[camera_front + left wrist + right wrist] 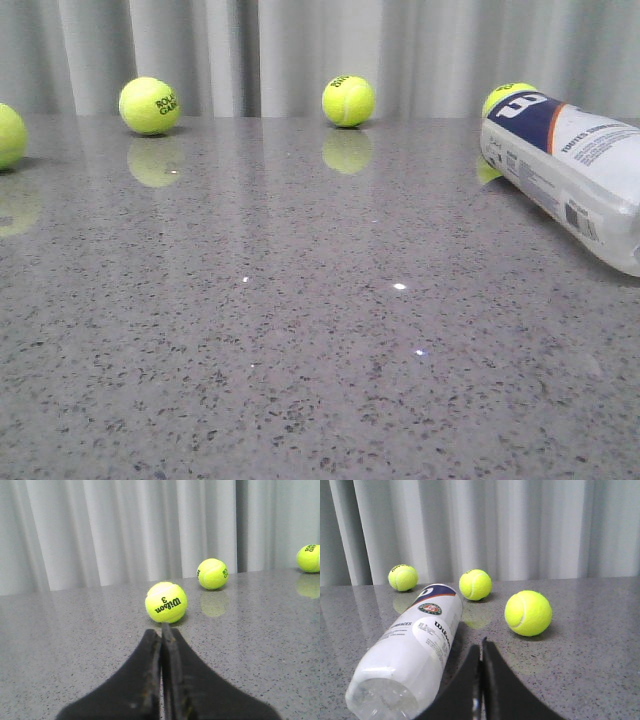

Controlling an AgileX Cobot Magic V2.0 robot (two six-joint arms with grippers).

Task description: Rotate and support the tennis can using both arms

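Note:
The tennis can [570, 170] lies on its side at the right of the grey table, navy end with the W logo toward the back. It also shows in the right wrist view [412, 647], clear base near the camera. My right gripper [481, 642] is shut and empty, just beside the can and apart from it. My left gripper [161, 629] is shut and empty, low over the table just short of a Wilson tennis ball [166, 602]. Neither arm shows in the front view.
Tennis balls lie along the back of the table [300, 330]: one at far left [8, 135], one [149, 105], one at middle [348, 101], one behind the can [505, 95]. A ball [528, 613] lies just beyond my right gripper. Grey curtain behind.

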